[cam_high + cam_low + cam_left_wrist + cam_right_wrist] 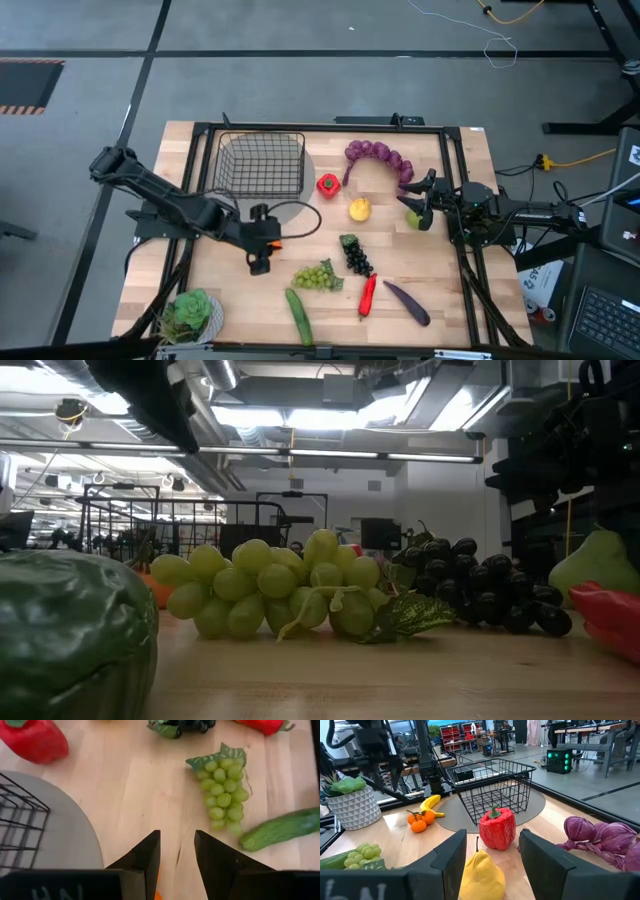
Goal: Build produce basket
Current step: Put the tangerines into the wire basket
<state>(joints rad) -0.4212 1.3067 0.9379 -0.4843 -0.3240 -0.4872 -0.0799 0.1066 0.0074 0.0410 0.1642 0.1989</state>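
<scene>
High view first: the basket (261, 165) sits empty at the table's far left on a grey mat (290, 208), produce scattered nearer and to the right. Left gripper (259, 264) hovers beside the mat, fingers parted, gripping nothing, green grapes (318, 276) just ahead. Right gripper (422, 213) waits, jaws apart, facing the yellow pear (481, 872) and red pepper (497, 828). Looks like the first pick: next, drop onto a piece and close.
</scene>
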